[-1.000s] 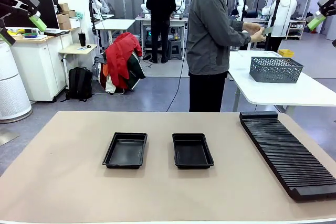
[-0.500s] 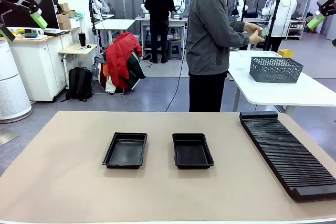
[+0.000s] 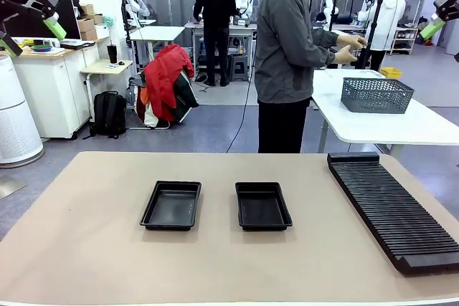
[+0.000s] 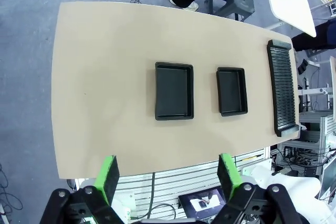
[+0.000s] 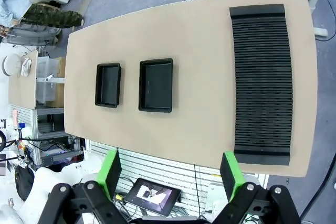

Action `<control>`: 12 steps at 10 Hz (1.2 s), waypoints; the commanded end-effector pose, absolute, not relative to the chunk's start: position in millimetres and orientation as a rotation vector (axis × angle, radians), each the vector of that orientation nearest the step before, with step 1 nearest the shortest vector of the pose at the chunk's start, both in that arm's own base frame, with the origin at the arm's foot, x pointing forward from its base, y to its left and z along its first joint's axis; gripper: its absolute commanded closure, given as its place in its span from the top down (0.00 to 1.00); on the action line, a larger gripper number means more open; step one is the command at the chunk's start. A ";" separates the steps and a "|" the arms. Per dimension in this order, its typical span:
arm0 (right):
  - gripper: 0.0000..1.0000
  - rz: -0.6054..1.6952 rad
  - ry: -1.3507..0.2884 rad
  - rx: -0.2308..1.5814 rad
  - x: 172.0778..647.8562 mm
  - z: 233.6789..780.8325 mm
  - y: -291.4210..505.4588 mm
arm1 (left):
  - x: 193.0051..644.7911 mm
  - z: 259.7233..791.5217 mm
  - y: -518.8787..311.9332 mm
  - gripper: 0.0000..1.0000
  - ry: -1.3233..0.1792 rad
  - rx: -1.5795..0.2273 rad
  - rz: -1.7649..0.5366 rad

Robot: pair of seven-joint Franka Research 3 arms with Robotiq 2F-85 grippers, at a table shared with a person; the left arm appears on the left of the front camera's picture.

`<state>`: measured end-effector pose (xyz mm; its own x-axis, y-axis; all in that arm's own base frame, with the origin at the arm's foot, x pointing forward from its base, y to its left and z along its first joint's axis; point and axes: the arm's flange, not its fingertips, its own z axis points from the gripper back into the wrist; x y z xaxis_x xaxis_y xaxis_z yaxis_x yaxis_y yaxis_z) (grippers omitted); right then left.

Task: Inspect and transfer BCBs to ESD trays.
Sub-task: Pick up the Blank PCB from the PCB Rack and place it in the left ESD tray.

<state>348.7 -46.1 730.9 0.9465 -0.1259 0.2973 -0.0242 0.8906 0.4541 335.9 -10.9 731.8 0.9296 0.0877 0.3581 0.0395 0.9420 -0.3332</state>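
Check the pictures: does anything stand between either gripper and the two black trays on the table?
Nothing visible does. The left gripper and right gripper hang open high above the table, with open air down to the left tray and right tray. The rack lies off to their right.

Two trays (image 3: 171, 206) (image 3: 262, 206) side by side, rack (image 3: 394, 209) right.
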 end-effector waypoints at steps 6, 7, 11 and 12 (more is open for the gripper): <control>1.00 -0.054 -0.327 0.471 348.7 730.9 -45.9 | 334.9 731.6 -10.8 1.00 -0.379 -0.343 0.026; 1.00 -0.054 -0.327 0.471 348.7 730.9 -45.9 | 334.9 731.6 -10.8 1.00 -0.379 -0.343 0.026; 1.00 -0.054 -0.327 0.471 348.7 730.9 -45.9 | 335.9 731.8 -11.2 1.00 -0.378 -0.344 0.024; 1.00 -0.054 -0.327 0.471 348.7 730.9 -45.9 | 338.8 731.5 -14.0 1.00 -0.362 -0.355 0.015</control>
